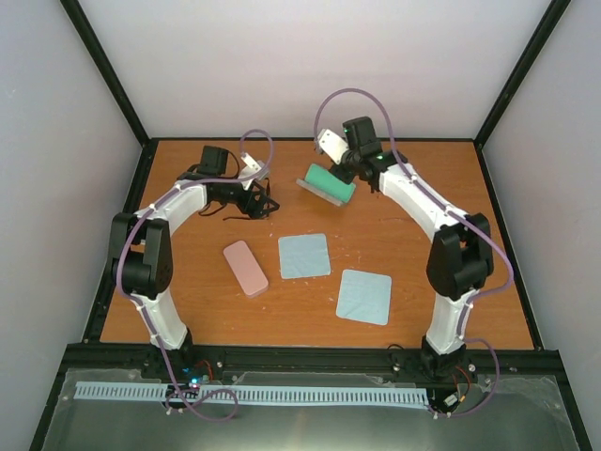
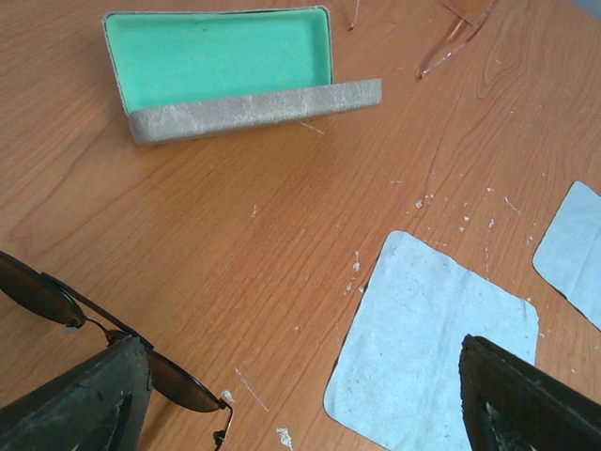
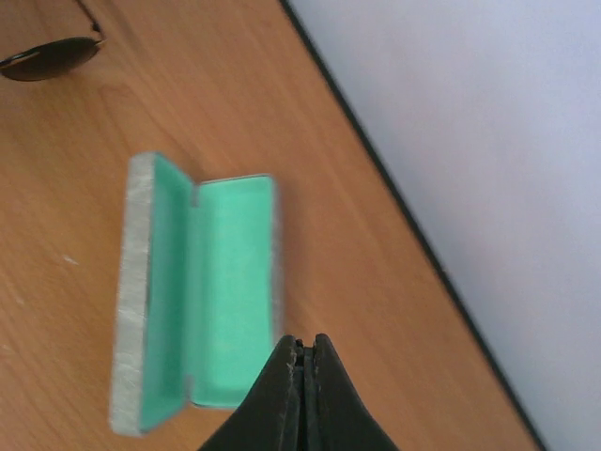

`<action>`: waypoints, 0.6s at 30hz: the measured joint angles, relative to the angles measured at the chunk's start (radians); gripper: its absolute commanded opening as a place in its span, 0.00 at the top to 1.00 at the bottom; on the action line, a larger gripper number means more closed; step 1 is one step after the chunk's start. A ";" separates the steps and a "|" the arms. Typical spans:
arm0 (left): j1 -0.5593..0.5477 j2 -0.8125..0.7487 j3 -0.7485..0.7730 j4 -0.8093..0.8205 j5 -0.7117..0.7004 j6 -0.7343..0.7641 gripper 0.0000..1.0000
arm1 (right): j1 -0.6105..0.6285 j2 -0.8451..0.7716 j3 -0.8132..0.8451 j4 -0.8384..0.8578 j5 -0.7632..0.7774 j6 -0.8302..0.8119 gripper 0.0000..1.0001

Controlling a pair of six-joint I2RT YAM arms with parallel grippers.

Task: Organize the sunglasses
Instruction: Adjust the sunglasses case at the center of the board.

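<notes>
Hovering left end effector (image 2: 300, 362): released, with its fingers spread wide well above the desk (image 1: 282, 315). The dark sunglasses (image 2: 47, 293) lie partly under the finger at the left of its wrist view. The wide spread looks suited to straddling the thin frame for a pick.
Right end effector (image 3: 302, 346): clenched, with its fingers pressed together well above the grey case (image 3: 202, 282). Nothing shows between them, and the tip does not touch the lid's rim. It is moving above the case.
Grey case: the lid is swung open, the green lining is exposed, and nothing is inside. It sits toward the far side of the desk between the two arms, probably so that a pair can be laid straight in.
Dark sunglasses: they lie flat on the desk to the left of the grey case and apart from it, not yet lifted.
Reddish-brown sunglasses (image 2: 458, 36): only the slender temple arms show, at the top edge of the left wrist view. They lie on the desk beyond the end of the grey case, not in any case.
Pink case (image 1: 246, 267): closed, near the middle of the desk, just left of the cloths.
Cloths (image 1: 304, 256): two pale blue squares lie flat, apart from each other and nearer the arm bases.
Progress: early, by my judgement, since neither pair is in a case.
</notes>
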 measured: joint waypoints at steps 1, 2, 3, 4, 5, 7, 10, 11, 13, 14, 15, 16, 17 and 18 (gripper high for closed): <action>0.000 0.000 0.000 0.002 0.000 0.000 0.10 | 0.006 0.019 -0.005 0.004 -0.006 0.021 0.97; 0.000 0.000 0.000 0.008 -0.001 -0.002 0.10 | 0.014 0.047 -0.005 0.009 -0.011 0.041 0.97; 0.000 0.000 0.000 0.012 -0.003 -0.003 0.10 | 0.021 0.074 -0.005 0.014 -0.016 0.058 0.97; 0.000 0.000 0.000 0.016 -0.005 -0.003 0.09 | 0.027 0.101 -0.003 0.017 -0.017 0.074 0.97; 0.000 0.000 -0.001 0.019 -0.007 -0.004 0.09 | 0.036 0.135 0.003 0.017 -0.019 0.093 0.97; 0.000 0.000 -0.003 0.020 -0.011 -0.005 0.09 | 0.052 0.207 0.028 0.018 -0.019 0.131 0.97; 0.000 -0.001 -0.016 0.026 -0.021 -0.008 0.08 | 0.068 0.294 0.068 0.024 -0.016 0.193 0.97; 0.000 -0.003 -0.023 0.026 -0.024 -0.009 0.08 | 0.071 0.319 0.090 0.021 -0.013 0.212 0.97; 0.000 -0.005 -0.035 0.027 -0.027 -0.011 0.08 | 0.074 0.362 0.141 0.021 -0.009 0.243 0.97; 0.000 -0.006 -0.040 0.027 -0.028 -0.011 0.08 | 0.074 0.380 0.169 0.018 -0.006 0.256 0.97; 0.000 -0.006 -0.045 0.027 -0.029 -0.012 0.08 | 0.074 0.398 0.199 0.016 -0.003 0.267 0.97; 0.000 -0.006 -0.051 0.027 -0.030 -0.015 0.08 | 0.073 0.423 0.246 0.016 0.001 0.292 0.97; 0.000 -0.006 -0.051 0.027 -0.031 -0.015 0.08 | 0.073 0.423 0.246 0.016 0.002 0.293 0.97; 0.000 -0.006 -0.051 0.027 -0.031 -0.015 0.08 | 0.073 0.427 0.254 0.010 -0.001 0.298 0.97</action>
